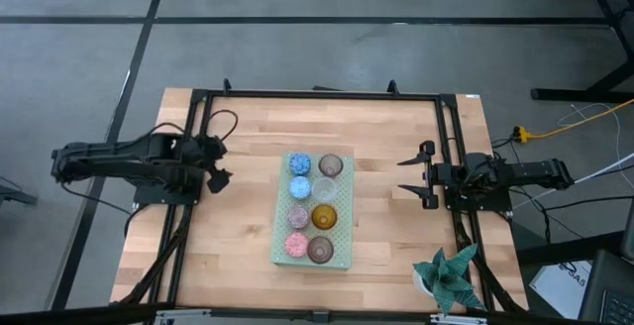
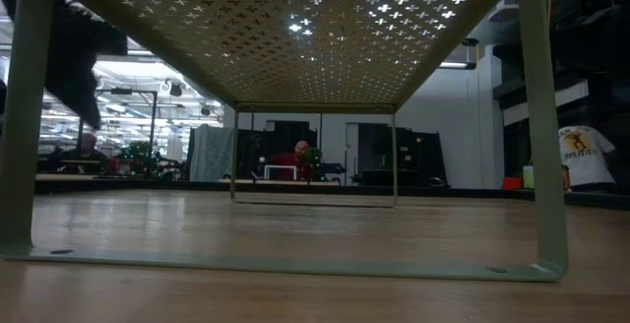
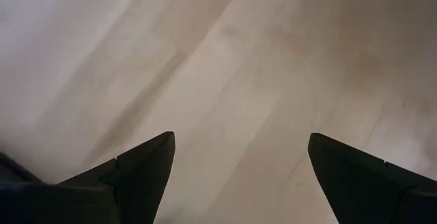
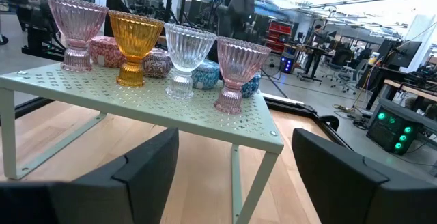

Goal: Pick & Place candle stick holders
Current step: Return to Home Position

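Observation:
Four small glass candle stick holders and four round patterned tins stand in two rows on the raised pale green perforated board (image 1: 342, 236) at the table's middle. One row has two blue ones (image 1: 300, 163), a mauve one (image 1: 298, 215) and a pink one (image 1: 296, 243). The other row has a brownish one (image 1: 331, 166), a clear one (image 1: 325, 189), an amber one (image 1: 324, 216) and another brownish one (image 1: 320, 250). The right wrist view shows the amber (image 4: 134, 43) and clear (image 4: 186, 53) ones upright on their feet. My left gripper (image 1: 220, 162) (image 3: 240, 136) is open over bare wood, left of the board. My right gripper (image 1: 411, 176) (image 4: 235, 132) is open, right of the board.
A green paper-like plant in a white pot (image 1: 451, 277) stands at the table's near right corner. Black frame rails (image 1: 317, 94) run along the table's far, left and right sides. The board stands on thin legs (image 2: 546, 165) with open space beneath it.

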Tool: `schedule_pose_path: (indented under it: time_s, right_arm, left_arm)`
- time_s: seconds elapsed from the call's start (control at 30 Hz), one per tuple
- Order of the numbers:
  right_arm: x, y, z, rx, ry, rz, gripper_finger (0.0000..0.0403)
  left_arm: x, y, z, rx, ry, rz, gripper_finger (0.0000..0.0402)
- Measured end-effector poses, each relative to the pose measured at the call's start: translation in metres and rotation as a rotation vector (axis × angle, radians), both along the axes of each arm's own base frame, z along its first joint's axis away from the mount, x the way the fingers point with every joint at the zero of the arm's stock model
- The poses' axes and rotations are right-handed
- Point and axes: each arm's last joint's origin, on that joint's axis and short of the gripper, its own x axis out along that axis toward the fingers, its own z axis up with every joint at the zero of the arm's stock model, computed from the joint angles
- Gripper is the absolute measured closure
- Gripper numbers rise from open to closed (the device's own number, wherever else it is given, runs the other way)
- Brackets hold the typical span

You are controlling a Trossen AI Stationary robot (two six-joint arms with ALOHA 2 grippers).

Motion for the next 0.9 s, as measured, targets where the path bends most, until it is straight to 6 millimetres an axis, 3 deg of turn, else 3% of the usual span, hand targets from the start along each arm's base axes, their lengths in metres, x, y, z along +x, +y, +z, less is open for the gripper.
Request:
schedule_pose_path:
  time_s: [0.2, 0.47, 0.6, 0.73, 0.9]
  right_arm:
    - [0.000, 0.000, 0.000, 0.000, 0.000, 0.000, 0.0114]
    - [0.000, 0.000, 0.000, 0.000, 0.000, 0.000, 0.0114]
    - [0.000, 0.000, 0.000, 0.000, 0.000, 0.000, 0.0114]
    - [0.000, 0.000, 0.000, 0.000, 0.000, 0.000, 0.0114]
    - [0.000, 0.000, 0.000, 0.000, 0.000, 0.000, 0.0114]
  left_arm:
    - [-0.002, -0.001, -0.020, -0.059, -0.039, 0.085, 0.0068]
    - [0.017, 0.003, -0.015, -0.016, -0.212, 0.109, 0.0068]
    - [0.033, 0.004, -0.009, 0.227, -0.326, -0.127, 0.0068]
    - [0.045, -0.002, -0.011, 0.331, -0.615, -0.394, 0.0068]
    - [0.042, -0.003, -0.035, 0.328, -0.829, -0.364, 0.0068]
